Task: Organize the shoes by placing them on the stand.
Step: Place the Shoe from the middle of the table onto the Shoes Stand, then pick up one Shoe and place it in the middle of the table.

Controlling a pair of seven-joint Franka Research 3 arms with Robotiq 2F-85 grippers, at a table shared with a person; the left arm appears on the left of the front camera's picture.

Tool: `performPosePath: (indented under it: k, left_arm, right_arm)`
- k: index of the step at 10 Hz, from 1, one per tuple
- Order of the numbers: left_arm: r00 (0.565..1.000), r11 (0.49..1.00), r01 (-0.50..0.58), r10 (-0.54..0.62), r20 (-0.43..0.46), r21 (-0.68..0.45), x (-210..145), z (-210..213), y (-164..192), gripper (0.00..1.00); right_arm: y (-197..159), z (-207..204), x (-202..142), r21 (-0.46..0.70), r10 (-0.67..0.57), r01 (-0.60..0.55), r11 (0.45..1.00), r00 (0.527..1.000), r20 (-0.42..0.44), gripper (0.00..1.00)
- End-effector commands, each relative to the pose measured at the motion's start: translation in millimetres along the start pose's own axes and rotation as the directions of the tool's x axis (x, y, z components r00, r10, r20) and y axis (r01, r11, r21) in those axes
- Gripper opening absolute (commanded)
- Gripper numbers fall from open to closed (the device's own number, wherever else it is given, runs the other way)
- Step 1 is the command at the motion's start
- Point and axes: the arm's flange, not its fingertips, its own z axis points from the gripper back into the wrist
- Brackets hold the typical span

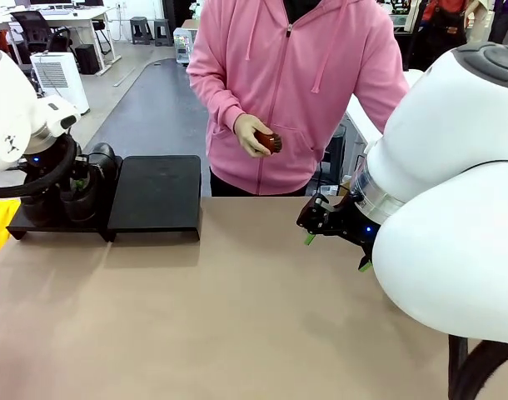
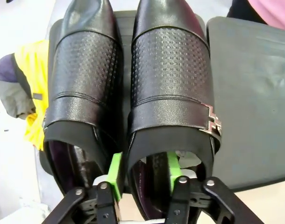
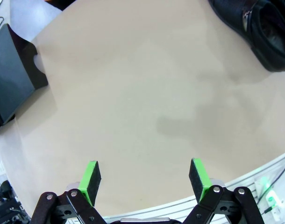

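The table [image 1: 237,325] is a plain tan sheet running from me to a person in a pink hooded top [image 1: 296,75] at its far edge. That person's hand [image 1: 250,132] holds a small reddish-brown brush [image 1: 269,142]. Behind them lies grey floor, with a white boxy unit [image 1: 58,79] and desks and chairs at the far left of the room.

The low matte-black stand of two flat panels [image 1: 158,193] sits at the far left of the table. Two glossy black leather shoes [image 2: 84,79] stand side by side on its left panel, with a narrow gap between them. A yellow and grey cloth [image 2: 28,88] lies just left of the stand.

My left claw [image 2: 145,171] is down at the heel end of that pair. One green pad [image 2: 115,173] stands in the gap between the two shoes. The other is inside the opening of the buckled shoe [image 2: 170,79], the one next to the right panel. The collar wall of that shoe runs between my pads, but the inner pad stands off it, so the jaws are parted and pinch nothing.

My right claw [image 3: 145,179] hangs over the tan surface at the right, its fingers spread wide with nothing between them. A third black shoe [image 3: 261,28] lies on the table off to the right, well apart from it.
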Motion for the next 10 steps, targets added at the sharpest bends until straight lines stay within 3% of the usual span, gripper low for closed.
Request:
performPosePath:
  k: [1,2,10]
  left_arm:
    - [1.000,0.998,-0.023,0.022,0.014,0.059,2.8,7.3,-8.3,0.74]
    - [1.000,1.000,0.000,0.000,0.000,0.000,0.0,0.0,0.0,0.74]
    - [1.000,1.000,0.000,0.000,0.000,0.000,0.0,0.0,0.0,0.74]
  right_arm:
    - [2.5,0.6,3.0,0.014,0.016,-0.016,1.000,1.000,-0.011,1.00]
    - [2.5,0.6,3.0,0.014,0.016,-0.016,1.000,1.000,-0.011,1.00]
    - [2.5,0.6,3.0,0.014,0.016,-0.016,1.000,1.000,-0.011,1.00]
